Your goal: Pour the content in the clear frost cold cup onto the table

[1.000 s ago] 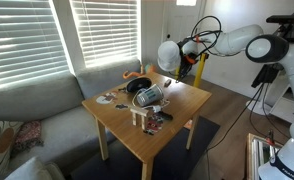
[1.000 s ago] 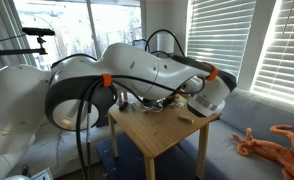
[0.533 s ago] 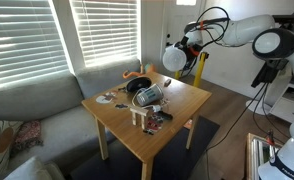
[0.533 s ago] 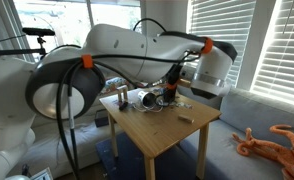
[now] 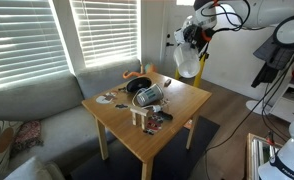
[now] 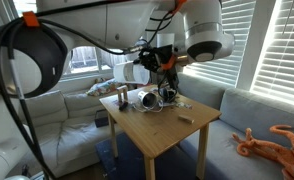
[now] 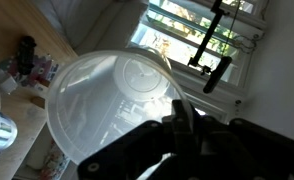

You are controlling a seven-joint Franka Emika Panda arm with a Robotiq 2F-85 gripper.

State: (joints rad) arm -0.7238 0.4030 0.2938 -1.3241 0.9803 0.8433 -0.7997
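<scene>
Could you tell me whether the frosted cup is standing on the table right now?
No, the gripper holds the clear frost cold cup up in the air, well clear of the table.

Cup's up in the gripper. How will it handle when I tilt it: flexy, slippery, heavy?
The cup looks like thin, translucent plastic, so it likely flexes in the gripper. The wrist view shows no contents inside, so it is probably light. Its smooth tapered sides might slip; tilt slowly.
</scene>
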